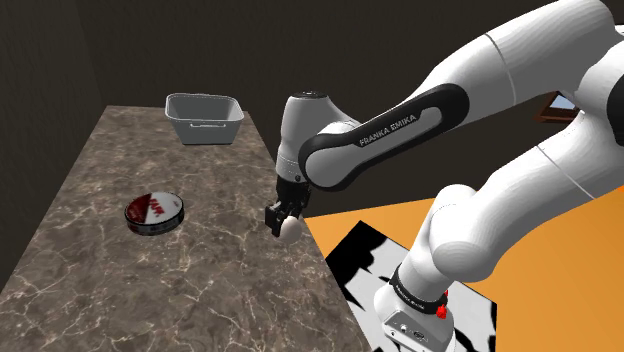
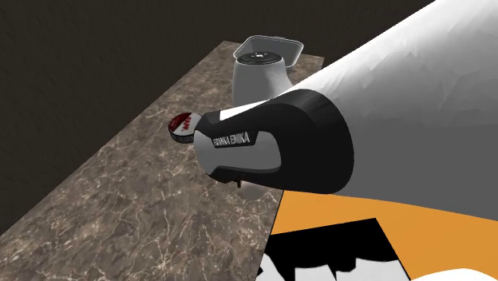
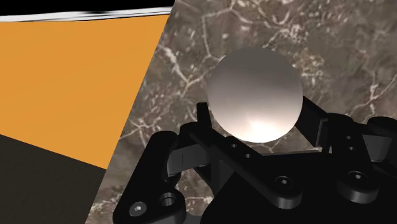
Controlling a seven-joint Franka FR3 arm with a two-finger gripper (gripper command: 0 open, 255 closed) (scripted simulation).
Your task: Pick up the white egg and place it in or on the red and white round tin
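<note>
Likely a home kitchen: marbled brown countertop [image 1: 200, 290], orange floor [image 1: 560, 285].
</note>
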